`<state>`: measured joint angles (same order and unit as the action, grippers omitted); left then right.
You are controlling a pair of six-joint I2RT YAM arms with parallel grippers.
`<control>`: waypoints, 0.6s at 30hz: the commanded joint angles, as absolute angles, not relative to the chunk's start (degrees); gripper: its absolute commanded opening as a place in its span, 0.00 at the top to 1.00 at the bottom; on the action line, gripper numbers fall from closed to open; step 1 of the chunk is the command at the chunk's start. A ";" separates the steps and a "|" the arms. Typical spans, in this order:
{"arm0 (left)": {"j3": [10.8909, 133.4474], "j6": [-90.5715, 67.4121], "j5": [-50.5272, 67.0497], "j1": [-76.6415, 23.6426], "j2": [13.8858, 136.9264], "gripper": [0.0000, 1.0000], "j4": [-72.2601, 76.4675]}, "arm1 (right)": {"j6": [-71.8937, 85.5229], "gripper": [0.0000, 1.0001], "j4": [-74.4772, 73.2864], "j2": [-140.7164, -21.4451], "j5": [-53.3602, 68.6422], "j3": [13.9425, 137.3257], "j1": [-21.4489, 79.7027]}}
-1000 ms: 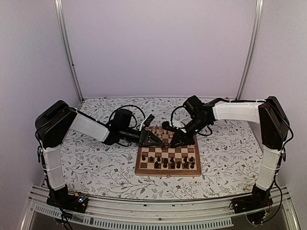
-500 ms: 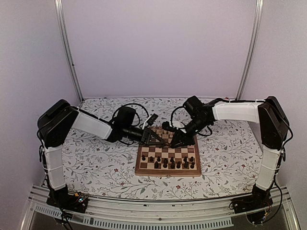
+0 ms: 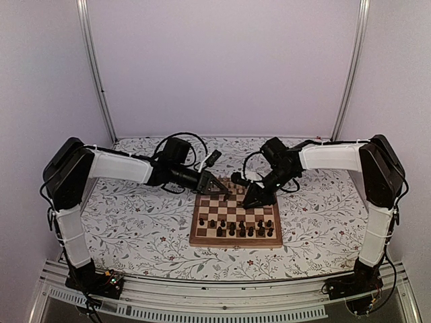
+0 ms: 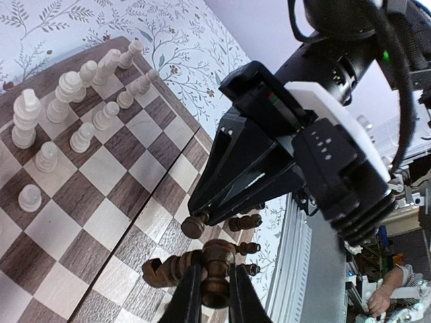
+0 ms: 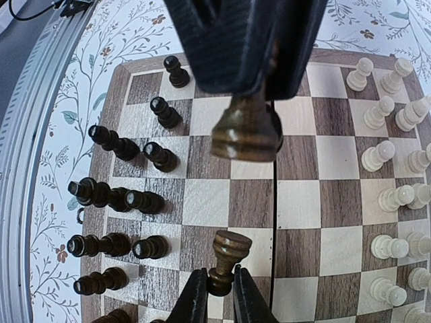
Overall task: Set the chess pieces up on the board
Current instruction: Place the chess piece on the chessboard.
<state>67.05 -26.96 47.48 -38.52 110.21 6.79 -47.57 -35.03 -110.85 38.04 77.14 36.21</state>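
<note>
The board (image 3: 236,243) lies mid-table, with dark pieces (image 3: 236,230) in its near rows. My left gripper (image 3: 224,190) is shut on a dark brown piece (image 4: 217,269) above the board's middle (image 4: 87,195). My right gripper (image 3: 248,200) is shut on a dark brown pawn (image 5: 229,252), held close beside it over the centre seam. In the right wrist view the left fingers (image 5: 222,54) hang at the top with their piece (image 5: 246,128). Dark pieces (image 5: 111,195) stand on the left, pale pieces (image 5: 390,195) on the right. In the left wrist view, pale pieces (image 4: 67,87) fill the upper left.
The floral table surface (image 3: 135,222) surrounds the board. Black cables (image 3: 182,145) loop behind the left wrist. Metal frame posts (image 3: 94,74) stand at the back corners and a rail (image 3: 222,296) runs along the near edge.
My left gripper has closed on its dark piece and risen a little. My right gripper has barely moved.
</note>
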 commanded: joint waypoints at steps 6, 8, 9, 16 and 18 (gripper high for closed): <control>70.40 -19.52 41.96 -38.13 107.32 0.99 -6.37 | -47.16 0.87 -35.08 -112.49 37.48 76.92 36.03; 71.39 -18.37 38.69 -38.06 108.13 0.99 -9.70 | -47.11 0.87 -35.35 -112.54 36.45 77.23 35.99; 72.10 -17.82 37.24 -38.13 108.56 0.99 -11.57 | -47.11 0.87 -35.43 -112.44 35.44 77.37 35.99; 79.89 -11.42 29.01 -39.55 111.62 0.98 -24.52 | -47.78 0.86 -35.87 -110.60 29.38 77.16 36.06; 83.25 -8.91 25.95 -40.09 112.99 0.98 -29.88 | -48.13 0.86 -36.35 -110.48 28.86 77.17 35.96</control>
<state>77.52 -15.29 33.10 -39.03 110.50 -18.33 -47.48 -35.20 -111.50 31.90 76.86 36.21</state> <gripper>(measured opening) 0.124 0.137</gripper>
